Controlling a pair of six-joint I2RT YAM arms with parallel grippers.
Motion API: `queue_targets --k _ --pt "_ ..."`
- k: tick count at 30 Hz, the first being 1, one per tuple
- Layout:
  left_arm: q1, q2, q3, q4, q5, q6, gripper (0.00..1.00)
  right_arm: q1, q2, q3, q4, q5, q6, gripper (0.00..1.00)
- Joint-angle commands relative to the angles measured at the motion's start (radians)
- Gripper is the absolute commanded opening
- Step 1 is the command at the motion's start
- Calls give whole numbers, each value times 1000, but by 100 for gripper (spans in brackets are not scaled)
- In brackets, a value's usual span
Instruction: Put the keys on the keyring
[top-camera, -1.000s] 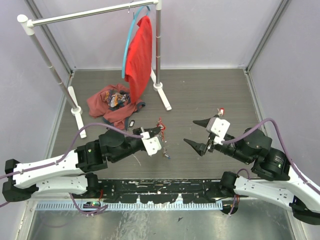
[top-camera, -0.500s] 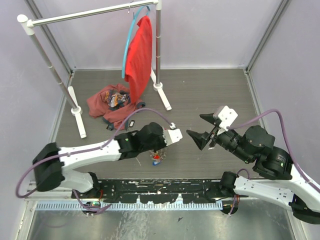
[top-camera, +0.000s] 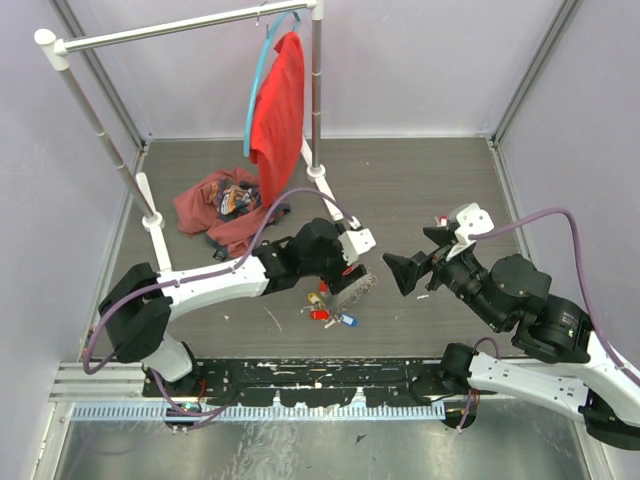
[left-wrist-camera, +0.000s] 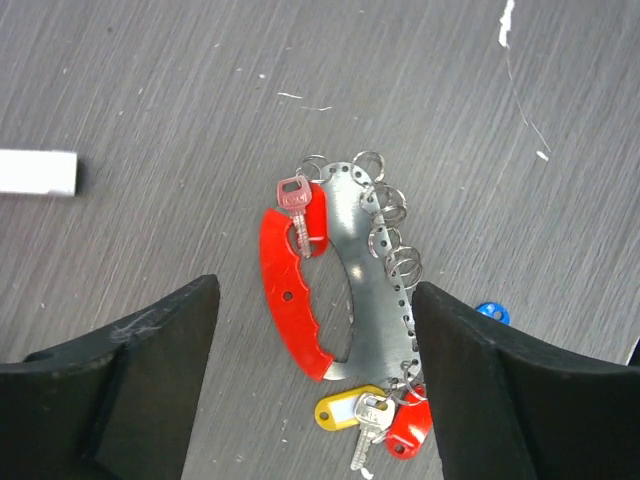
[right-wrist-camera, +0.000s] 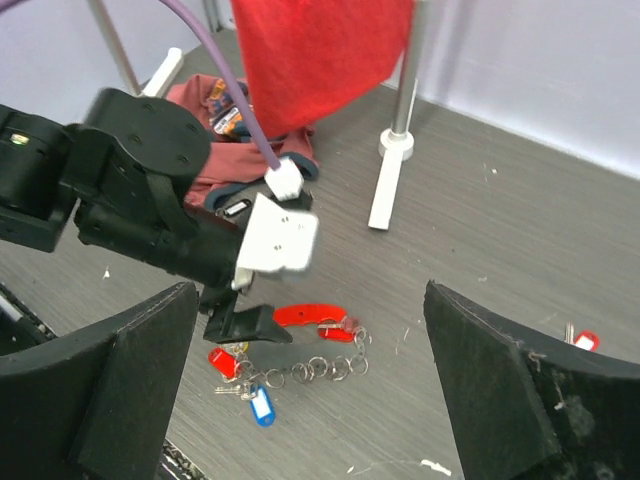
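Note:
The keyring, a red curved grip on a silver plate edged with small rings, lies flat on the table. Keys hang on it: a red-headed key at one end, and a silver key with a yellow tag and a red tag at the other. A blue tag lies beside it. My left gripper stands open just above it, touching nothing. From above, the keyring and keys lie under the left gripper. My right gripper hangs open and empty to the right. Another red-tagged key lies behind it.
A clothes rack with a hanging red shirt stands at the back left. A heap of clothes and a black fob lie at its feet. A white rack foot is near the left gripper.
The left arm swung right with the bundle of keys, set it on the table and opened its jaws. The right gripper opened wider and drew slightly right.

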Motion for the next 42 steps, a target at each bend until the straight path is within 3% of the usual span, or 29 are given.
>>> queue_targets --k 1,5,9,19,31,42 --pt "53 -73 40 5 -56 -151 86 1 15 2 -10 97 124 100" --pt "115 -119 110 -204 -204 -323 98 2 63 -47 -5 195 245 100" --pt "221 -188 136 -385 -132 -462 98 2 164 -52 -77 252 384 100" --pt "235 -479 18 -651 -371 -575 98 2 259 -84 -59 87 373 100" --pt "236 -993 -174 -734 -595 -633 98 2 -113 -72 -175 324 397 100" --pt "236 -1232 -259 -737 -680 -657 98 2 -334 -134 -220 414 314 100"
